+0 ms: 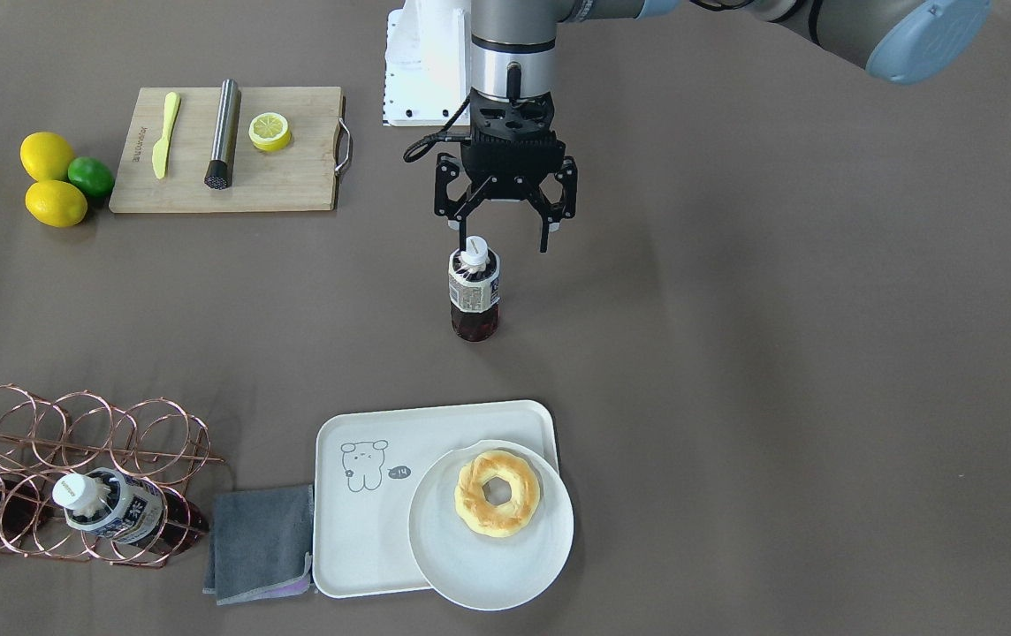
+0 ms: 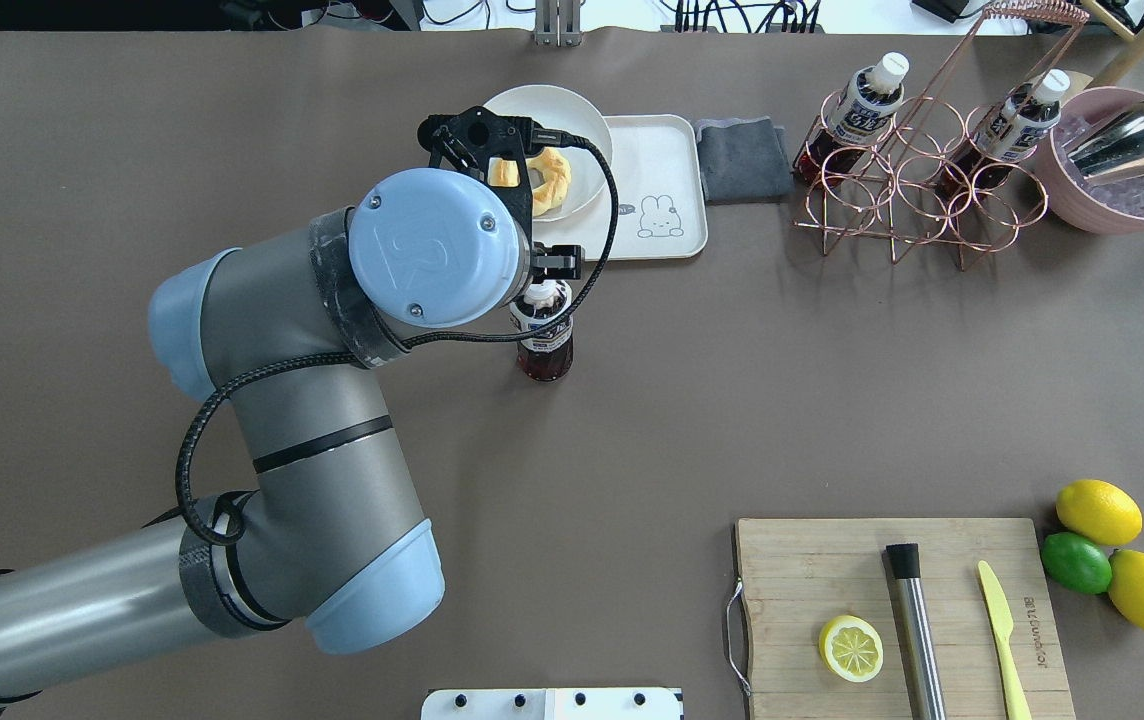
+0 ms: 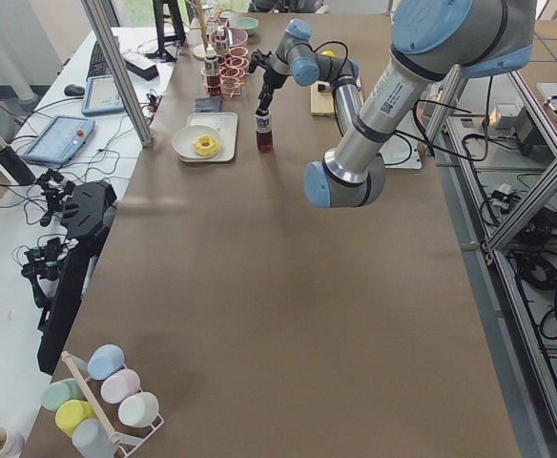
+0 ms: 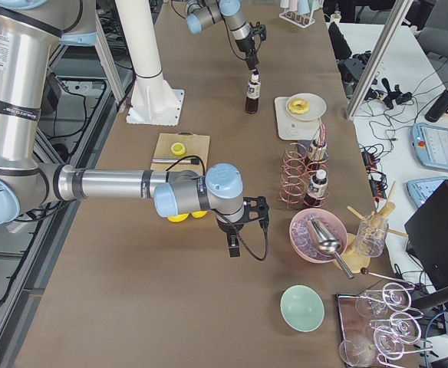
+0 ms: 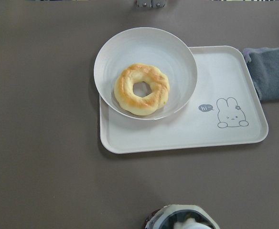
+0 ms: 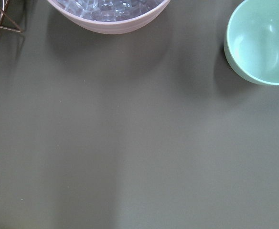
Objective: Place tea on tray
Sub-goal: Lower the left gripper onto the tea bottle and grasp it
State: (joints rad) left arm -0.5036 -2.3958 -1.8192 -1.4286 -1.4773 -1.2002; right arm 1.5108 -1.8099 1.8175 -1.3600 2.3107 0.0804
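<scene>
A: Where's the tea?

B: The tea (image 1: 475, 296) stands upright on the tabletop (image 1: 735, 353) in the middle of the front view, well apart from the tray (image 1: 355, 539) at lower centre. The left gripper (image 1: 502, 228) hangs just above its cap, jaws spread, touching nothing

A: What could spoil it?

B: From the front the cap sits nearer the jaw on the frame's left than the middle, though the angle may deceive. If that's real, coming straight down could make one finger clip the cap and knock the tea over. It's tall and narrow

A: And once held?

B: A pinch on the cap alone might let it swing or slip. Lower, on the label, looks safer to me

A: The tray?

B: The plate (image 1: 505, 579) with the donut (image 1: 497, 492) overlaps the tray's right part in that view. Only the side with the bear (image 1: 364, 464) is bare. Set on the plate's edge or the tray's rim, the tea would probably topple

A: The right gripper?

B: The right gripper (image 4: 235, 234) shows only in the side view, at lower middle, far from all this. It's spread
</scene>
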